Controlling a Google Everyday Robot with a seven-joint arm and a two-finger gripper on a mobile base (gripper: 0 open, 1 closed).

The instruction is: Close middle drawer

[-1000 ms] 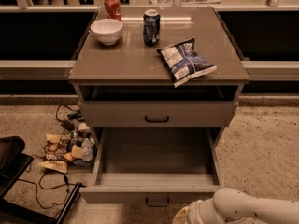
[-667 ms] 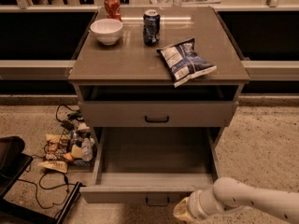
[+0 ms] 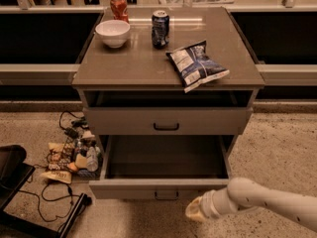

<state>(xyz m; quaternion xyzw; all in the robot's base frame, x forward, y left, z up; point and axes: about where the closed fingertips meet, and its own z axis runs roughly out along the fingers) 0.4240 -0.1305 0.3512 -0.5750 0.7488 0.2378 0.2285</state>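
So the middle drawer point(image 3: 166, 170) is still partly out, second one down in the cabinet, and its front has moved in over the last second. What else changed: the gripper point(image 3: 195, 212) crept up and a bit right along the floor, and now sits against the drawer front at about 5 o'clock from the handle point(image 3: 166, 195). It looks like it's touching. Can't tell if it's open or closed. I'd say the push has started, it's not just lining up. Top drawer point(image 3: 166, 120) is at 12 o'clock, floor clutter point(image 3: 69, 157) at 9.
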